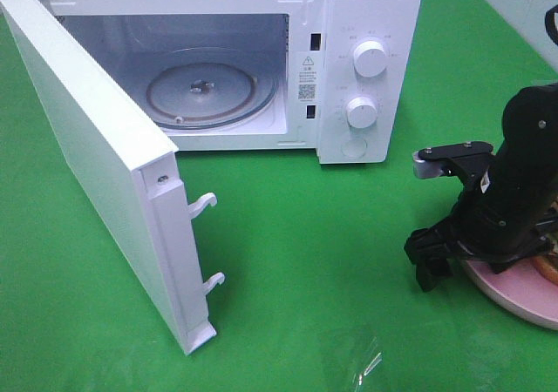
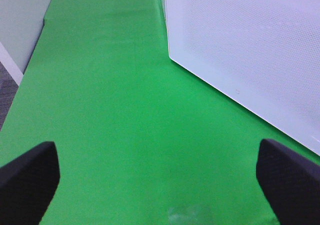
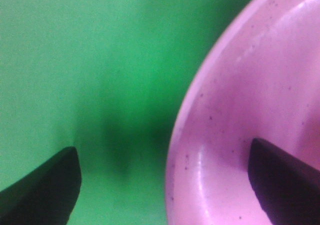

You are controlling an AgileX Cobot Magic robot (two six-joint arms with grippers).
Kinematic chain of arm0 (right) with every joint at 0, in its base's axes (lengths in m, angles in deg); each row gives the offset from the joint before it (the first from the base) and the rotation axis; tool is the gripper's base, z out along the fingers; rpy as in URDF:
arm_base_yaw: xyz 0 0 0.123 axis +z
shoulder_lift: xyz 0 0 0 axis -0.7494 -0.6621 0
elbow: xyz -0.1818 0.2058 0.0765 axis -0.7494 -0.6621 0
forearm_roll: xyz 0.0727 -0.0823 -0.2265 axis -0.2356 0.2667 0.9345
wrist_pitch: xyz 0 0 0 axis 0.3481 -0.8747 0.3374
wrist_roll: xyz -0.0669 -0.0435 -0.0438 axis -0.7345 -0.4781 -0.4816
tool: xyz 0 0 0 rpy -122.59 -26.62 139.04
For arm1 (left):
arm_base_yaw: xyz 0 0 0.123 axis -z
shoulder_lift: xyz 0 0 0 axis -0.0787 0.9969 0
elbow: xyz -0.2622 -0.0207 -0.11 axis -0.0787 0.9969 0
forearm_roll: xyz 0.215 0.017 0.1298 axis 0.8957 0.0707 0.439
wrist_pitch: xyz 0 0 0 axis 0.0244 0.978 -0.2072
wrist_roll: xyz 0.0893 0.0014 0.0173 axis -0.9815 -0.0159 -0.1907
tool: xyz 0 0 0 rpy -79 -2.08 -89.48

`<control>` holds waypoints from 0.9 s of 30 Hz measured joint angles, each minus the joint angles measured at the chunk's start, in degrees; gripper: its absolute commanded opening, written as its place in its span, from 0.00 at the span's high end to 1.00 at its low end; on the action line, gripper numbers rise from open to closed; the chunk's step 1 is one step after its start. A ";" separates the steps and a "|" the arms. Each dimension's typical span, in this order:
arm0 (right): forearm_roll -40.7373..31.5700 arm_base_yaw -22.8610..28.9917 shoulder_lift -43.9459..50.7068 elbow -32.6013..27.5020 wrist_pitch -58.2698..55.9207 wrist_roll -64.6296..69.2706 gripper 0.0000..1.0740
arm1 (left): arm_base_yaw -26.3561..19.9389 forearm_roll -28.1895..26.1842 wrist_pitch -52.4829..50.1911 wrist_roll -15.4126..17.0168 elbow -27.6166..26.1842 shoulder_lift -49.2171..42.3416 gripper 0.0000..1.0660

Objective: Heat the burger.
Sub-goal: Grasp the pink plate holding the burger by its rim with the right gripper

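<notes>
Exterior high | burger: brown sliver visible | on pink plate

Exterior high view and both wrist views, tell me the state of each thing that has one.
Door, swung wide open.
Turntable, bare, inside the microwave.
Plate, outside the microwave.
Burger, on the plate, mostly hidden.
Left tool, open, empty.
Right tool, open, one finger either side of the plate's rim.
</notes>
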 measured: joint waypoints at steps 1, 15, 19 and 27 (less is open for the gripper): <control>0.00 0.00 0.00 0.00 0.00 0.00 0.19 | 0.00 0.00 0.00 0.00 0.00 0.00 0.06; 3.61 0.00 -0.34 0.11 0.34 2.69 0.69 | 0.00 0.00 0.00 0.00 0.00 0.00 0.06; 5.50 0.00 -0.34 0.11 0.34 2.75 0.90 | 0.00 0.00 0.00 0.00 0.00 0.00 0.06; 6.93 0.23 -0.17 0.34 0.11 2.69 1.00 | 0.00 0.00 0.00 0.00 0.00 0.00 0.06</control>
